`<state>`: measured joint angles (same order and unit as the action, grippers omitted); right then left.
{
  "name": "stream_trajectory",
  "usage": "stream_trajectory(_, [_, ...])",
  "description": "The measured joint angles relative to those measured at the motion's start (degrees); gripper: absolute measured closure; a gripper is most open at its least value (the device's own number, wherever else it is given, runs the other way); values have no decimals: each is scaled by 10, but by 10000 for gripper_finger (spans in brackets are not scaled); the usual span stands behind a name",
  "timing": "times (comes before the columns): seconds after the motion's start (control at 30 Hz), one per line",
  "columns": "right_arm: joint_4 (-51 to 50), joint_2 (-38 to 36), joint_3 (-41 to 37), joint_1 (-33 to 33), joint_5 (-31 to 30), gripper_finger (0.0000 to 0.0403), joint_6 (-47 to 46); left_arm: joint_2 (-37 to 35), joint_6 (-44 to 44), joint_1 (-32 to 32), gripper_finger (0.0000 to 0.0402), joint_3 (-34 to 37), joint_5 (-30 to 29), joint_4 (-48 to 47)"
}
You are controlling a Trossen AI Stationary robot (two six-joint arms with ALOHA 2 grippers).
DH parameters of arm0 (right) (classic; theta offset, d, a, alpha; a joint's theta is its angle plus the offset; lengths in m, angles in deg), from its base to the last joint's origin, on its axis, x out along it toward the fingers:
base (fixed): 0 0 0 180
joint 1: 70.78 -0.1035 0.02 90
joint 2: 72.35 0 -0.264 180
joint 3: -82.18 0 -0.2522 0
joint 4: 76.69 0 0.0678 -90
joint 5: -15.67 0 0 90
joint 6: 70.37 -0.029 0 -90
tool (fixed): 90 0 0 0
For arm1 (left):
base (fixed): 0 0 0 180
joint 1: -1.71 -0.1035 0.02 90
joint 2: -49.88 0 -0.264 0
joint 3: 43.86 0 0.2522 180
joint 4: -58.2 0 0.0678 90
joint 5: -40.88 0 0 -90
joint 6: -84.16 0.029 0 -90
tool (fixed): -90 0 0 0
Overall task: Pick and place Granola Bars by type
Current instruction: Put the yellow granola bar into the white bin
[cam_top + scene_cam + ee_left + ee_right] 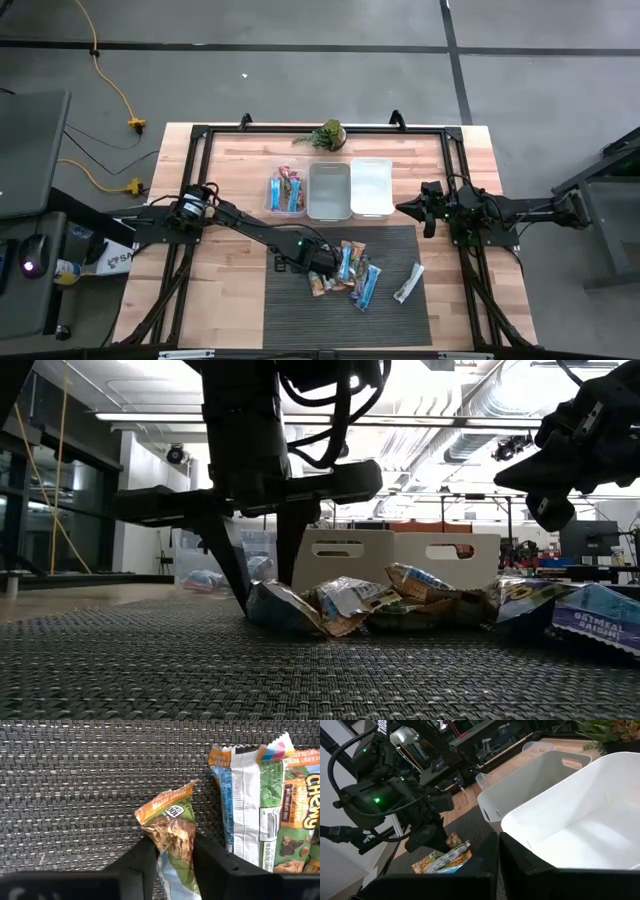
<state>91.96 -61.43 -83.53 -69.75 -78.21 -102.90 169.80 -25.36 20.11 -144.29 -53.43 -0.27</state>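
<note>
Left end effector (172, 865) is gripping a crinkled orange-brown wrapped granola bar (172, 822).
Bar is lying on dark woven mat (75, 785); right end effector (428, 212) is hovering beside white plastic bin (371, 187), closed and empty.

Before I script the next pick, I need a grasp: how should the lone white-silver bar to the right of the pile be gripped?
Grip the white-silver bar across its narrow middle, coming straight down from above. It lies flat and slanted on the dark mat, apart from the pile, so both long edges look free. The right gripper is nearer; the left gripper is down at the pile.
</note>
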Motion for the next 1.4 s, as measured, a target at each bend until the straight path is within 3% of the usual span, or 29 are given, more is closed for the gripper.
stream_trajectory(0.3, [0, 0, 0, 0, 0, 402, 0, -29, 15, 0, 315, 1, -31, 3])
stream_trajectory(0.57, [0, 0, 0, 0, 0, 402, 0, -29, 67, 0, 325, 1, -19, 34])
stream_trajectory(0.93, [0, 0, 0, 0, 0, 402, 0, -30, 238, 0, 326, 1, 27, 186])
stream_trajectory(1.4, [0, 0, 0, 0, 0, 402, 0, -37, 307, -2, 326, 0, 15, 324])
